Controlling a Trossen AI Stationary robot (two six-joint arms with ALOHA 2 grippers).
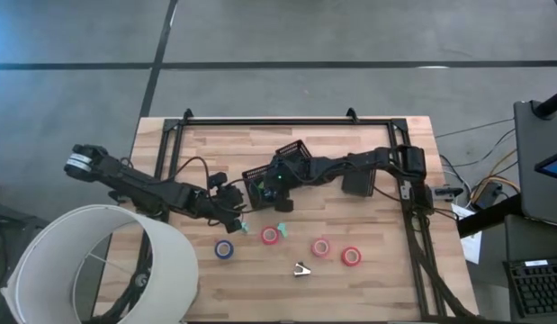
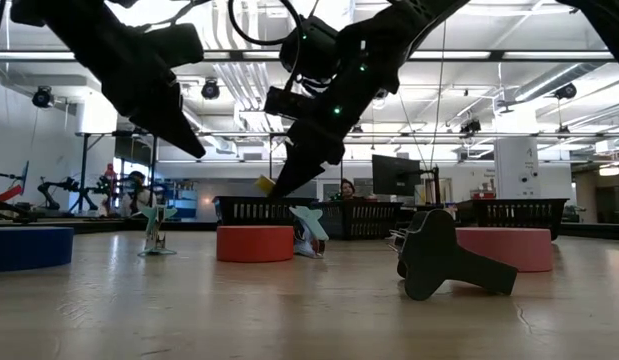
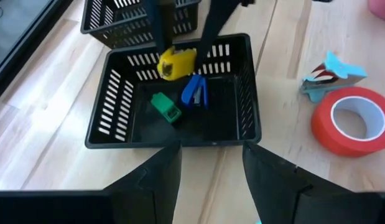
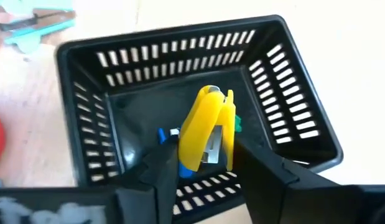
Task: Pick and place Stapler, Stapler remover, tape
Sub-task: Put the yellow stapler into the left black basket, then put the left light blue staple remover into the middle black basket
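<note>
Holding the yellow stapler (image 4: pixel 208 127) between the right gripper (image 4: pixel 201 163) fingers, straight above the black basket (image 4: pixel 292 112), long side pointing down; left gripper (image 3: pixel 211 165) partly open nearby.

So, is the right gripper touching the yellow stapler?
Touching. The right wrist view shows the right gripper closed around the yellow stapler, holding it over the black basket.

The table (image 1: pixel 368 279) is pale, matt planked wood, the slotted bin (image 3: pixel 248 118) is black, faintly shiny plastic, the yellow stapler (image 4: pixel 208 127) is glossy plastic with a metal underside, and the red tape (image 3: pixel 354 121) looks smooth and glossy.
</note>
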